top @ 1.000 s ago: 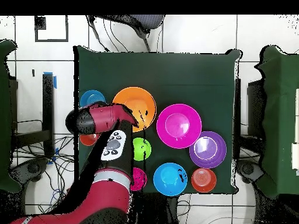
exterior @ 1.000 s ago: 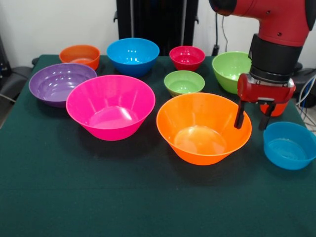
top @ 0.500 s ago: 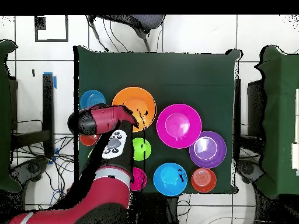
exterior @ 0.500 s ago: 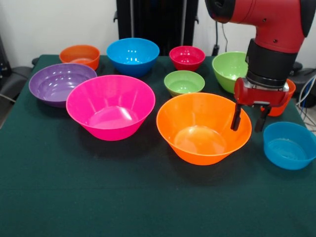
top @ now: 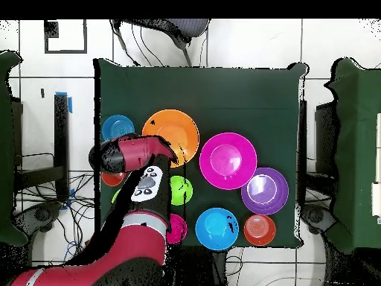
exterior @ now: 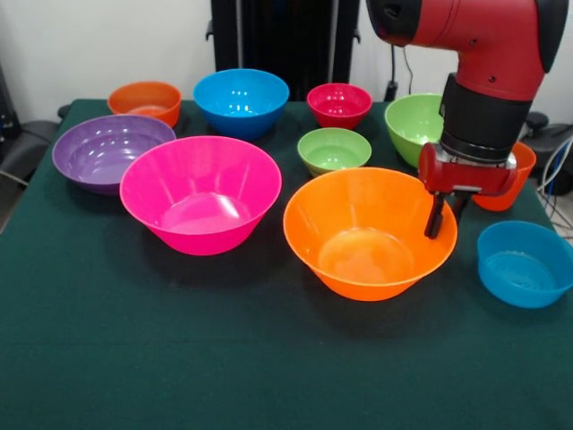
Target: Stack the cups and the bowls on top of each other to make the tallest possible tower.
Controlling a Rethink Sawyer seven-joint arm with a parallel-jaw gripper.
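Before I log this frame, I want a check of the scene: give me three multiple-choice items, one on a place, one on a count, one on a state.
1. Where is the gripper?
A. at the large orange bowl's rim
B. over the purple bowl
C. beside the red bowl

2. How many blue bowls?
A. one
B. two
C. four

3. How does the large pink bowl stand?
A. rim down
B. open side up
C. nested in another

Key: 1 A, one finger hangs inside the large orange bowl. 2 B, big blue bowl, small blue bowl. 3 B, the large pink bowl shows its inside.
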